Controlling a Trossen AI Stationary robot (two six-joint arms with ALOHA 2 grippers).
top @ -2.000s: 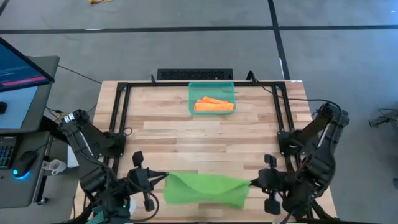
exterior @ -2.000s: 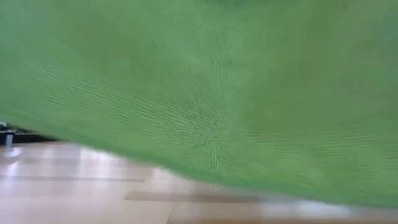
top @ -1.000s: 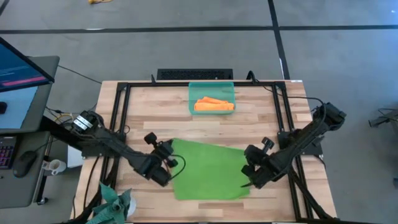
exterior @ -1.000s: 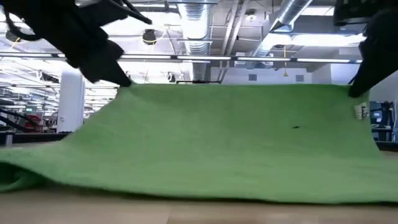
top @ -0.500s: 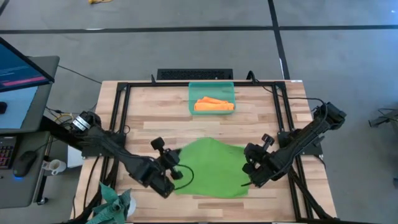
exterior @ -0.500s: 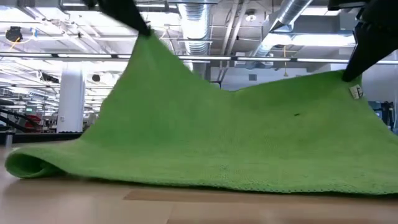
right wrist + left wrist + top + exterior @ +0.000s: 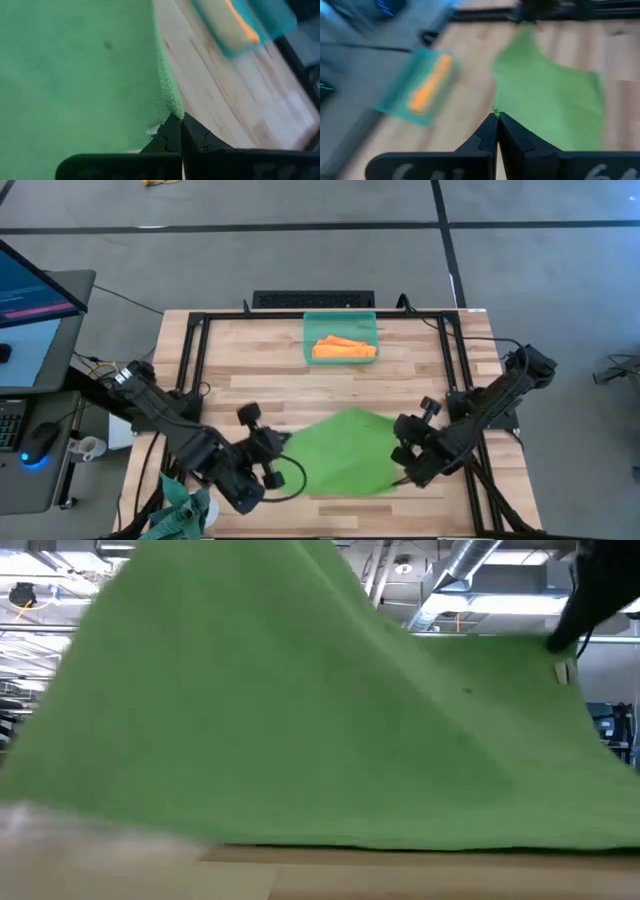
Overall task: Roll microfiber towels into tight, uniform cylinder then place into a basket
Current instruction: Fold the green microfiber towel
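Place: a robotics lab in an industrial hall.
Floor: grey concrete (image 7: 300,250) with dark seams.
Ceiling: exposed silver ducts (image 7: 470,565) and strip lights.
Bench: wooden table (image 7: 270,395) in a black frame.
Desk: monitor (image 7: 30,285) at the side.

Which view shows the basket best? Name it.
The high view: the basket shows whole at the table's far edge, an orange towel inside. Both wrist views show it blurred; in the low view the green towel hides it.
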